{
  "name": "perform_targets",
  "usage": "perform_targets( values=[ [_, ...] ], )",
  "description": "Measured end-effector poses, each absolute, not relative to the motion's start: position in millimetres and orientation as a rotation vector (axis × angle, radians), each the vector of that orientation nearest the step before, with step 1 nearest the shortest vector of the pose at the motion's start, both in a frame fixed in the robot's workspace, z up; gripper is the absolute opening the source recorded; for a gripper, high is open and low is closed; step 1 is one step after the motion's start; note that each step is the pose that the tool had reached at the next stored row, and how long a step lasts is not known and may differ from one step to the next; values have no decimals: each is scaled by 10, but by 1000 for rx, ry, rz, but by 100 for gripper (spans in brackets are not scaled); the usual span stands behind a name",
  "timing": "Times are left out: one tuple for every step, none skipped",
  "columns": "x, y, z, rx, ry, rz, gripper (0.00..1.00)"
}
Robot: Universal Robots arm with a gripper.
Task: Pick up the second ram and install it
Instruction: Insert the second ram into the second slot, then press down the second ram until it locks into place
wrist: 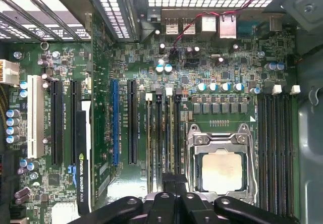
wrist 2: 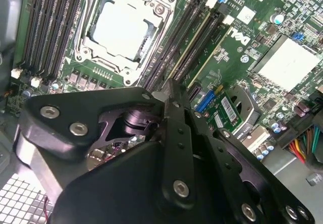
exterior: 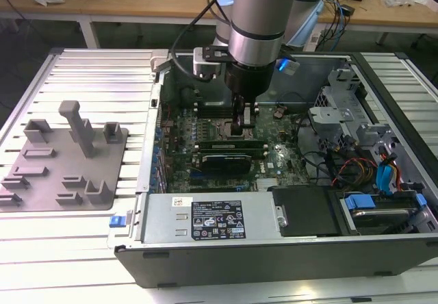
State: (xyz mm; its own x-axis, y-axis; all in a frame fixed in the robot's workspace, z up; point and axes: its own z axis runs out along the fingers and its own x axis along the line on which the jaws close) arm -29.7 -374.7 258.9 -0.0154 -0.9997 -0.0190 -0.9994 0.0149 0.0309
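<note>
My gripper (exterior: pixel 245 127) is down inside the open computer case, right over the memory slots beside the processor socket (wrist: pixel 219 171). Its fingers (wrist: pixel 174 184) are pressed together with no gap, the tips resting on top of a slot. The second ram (wrist: pixel 171 128) stands edge-on in that slot and runs out from under the fingertips; in the second wrist view it is a thin pale-edged strip (wrist 2: pixel 194 38) leading away from my gripper (wrist 2: pixel 170 87). Another stick (wrist: pixel 150 133) sits two slots over. Whether the end clips are latched I cannot tell.
A graphics card (exterior: pixel 222 160) lies just in front of the slots. The power supply (exterior: pixel 205 218) lines the case's near wall, with drive bays and cables (exterior: pixel 369 174) at the exterior view's right. A grey parts fixture (exterior: pixel 65 157) sits outside the case at the exterior view's left.
</note>
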Motion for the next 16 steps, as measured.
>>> perform_targets(
  values=[
    [-297,-3747,2589,2198,-2232,-55,8],
    [-296,-3747,2589,2199,-2232,-55,8],
    [-296,-3747,2589,2199,-2232,-55,8],
    [-295,-3747,2589,2199,-2232,-55,8],
    [-293,-3747,2589,2199,-2232,-55,8],
    [-292,-3747,2589,2199,-2232,-55,8],
    [-291,-3747,2589,2199,-2232,-55,8],
    [-290,-3747,2589,2199,-2232,-55,8],
    [-289,-3747,2589,2199,-2232,-55,8],
    [-287,-3747,2589,2199,-2232,-55,8],
    [-286,-3747,2589,2199,-2232,-55,8],
    [-286,-3747,2589,2199,-2232,-55,8],
    [-285,-3747,2589,2199,-2232,-55,8],
    [-285,-3747,2589,2199,-2231,-55,8],
    [-279,-3747,2589,2199,-2231,-55,8],
    [-265,-3747,2589,2199,-2232,-55,8]
  ],
)
